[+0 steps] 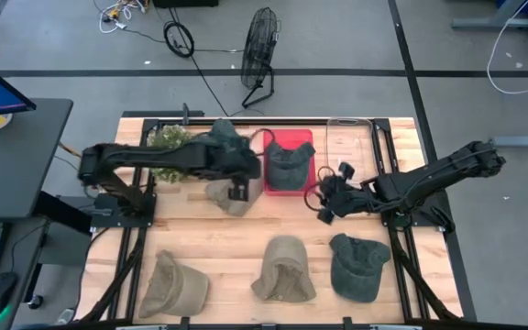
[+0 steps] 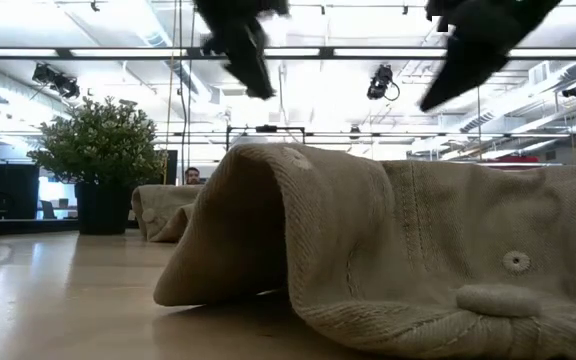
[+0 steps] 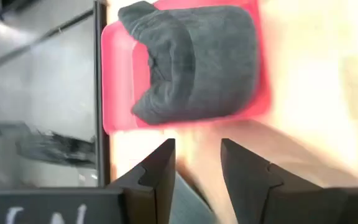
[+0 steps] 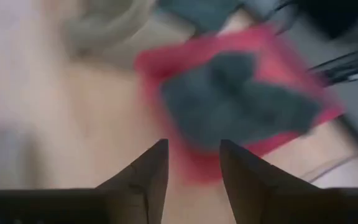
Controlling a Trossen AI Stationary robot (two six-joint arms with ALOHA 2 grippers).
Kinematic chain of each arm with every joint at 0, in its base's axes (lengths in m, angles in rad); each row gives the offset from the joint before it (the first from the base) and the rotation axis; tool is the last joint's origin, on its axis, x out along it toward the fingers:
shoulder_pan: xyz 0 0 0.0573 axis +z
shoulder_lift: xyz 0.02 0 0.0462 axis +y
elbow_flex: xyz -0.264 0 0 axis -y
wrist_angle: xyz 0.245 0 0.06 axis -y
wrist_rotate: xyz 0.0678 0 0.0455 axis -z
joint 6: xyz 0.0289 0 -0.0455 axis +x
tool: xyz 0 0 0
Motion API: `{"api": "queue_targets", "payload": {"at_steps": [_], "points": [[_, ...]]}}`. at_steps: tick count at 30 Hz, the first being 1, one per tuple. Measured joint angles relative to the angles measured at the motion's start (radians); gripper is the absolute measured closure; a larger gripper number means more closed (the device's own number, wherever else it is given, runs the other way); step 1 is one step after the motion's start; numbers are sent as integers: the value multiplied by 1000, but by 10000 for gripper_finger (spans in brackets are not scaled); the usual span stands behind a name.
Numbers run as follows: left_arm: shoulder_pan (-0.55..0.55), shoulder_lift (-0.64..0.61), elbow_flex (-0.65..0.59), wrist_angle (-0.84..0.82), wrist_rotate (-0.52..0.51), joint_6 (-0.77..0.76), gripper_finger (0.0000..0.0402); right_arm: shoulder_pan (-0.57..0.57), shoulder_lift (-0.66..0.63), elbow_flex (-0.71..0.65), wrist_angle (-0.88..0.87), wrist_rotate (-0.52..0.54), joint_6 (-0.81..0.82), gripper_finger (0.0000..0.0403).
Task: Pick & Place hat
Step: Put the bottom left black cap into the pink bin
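Hat point(image 1: 289, 166) lies on red tray point(image 1: 289, 140), between left claw point(image 1: 237, 192) and right claw point(image 1: 324, 207).

Light: bright, even, from ceiling strip lamps point(image 2: 368, 52) seen in the low view.
Shadows: soft, short under the tan hat point(image 2: 388, 250).
Glare: washed-out table point(image 3: 316, 68) (left wrist view).
Blur: right wrist view smeared throughout.

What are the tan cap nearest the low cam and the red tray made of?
Tan cap: looks like woven cotton twill, matte; diagonal weave, stitched seams and a sewn eyelet show. Red tray: probably plastic, smooth uniform colour with rounded corners; blur leaves it open.
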Motion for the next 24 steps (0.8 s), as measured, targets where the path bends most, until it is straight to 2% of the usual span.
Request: {"api": "queue_targets", "payload": {"at_steps": [3,5,9,11,17,24], "points": [[-29,-95,0,-65,-6,-139,295,-35,17,0,89,105,-26,272],[-48,-152,-1,-91,-8,-199,312,-74,35,0,146,102,-77,296],[-82,-238,-1,-95,-14,-209,358,-156,87,0,230,96,-177,371],[-92,-270,-3,-115,-25,-215,384,-203,114,0,237,93,-200,394],[-88,-289,-4,-133,-127,-255,395,-364,203,0,262,76,-178,399],[-58,-287,-45,-142,-133,-277,395,-534,322,0,283,-37,-131,400]]}}
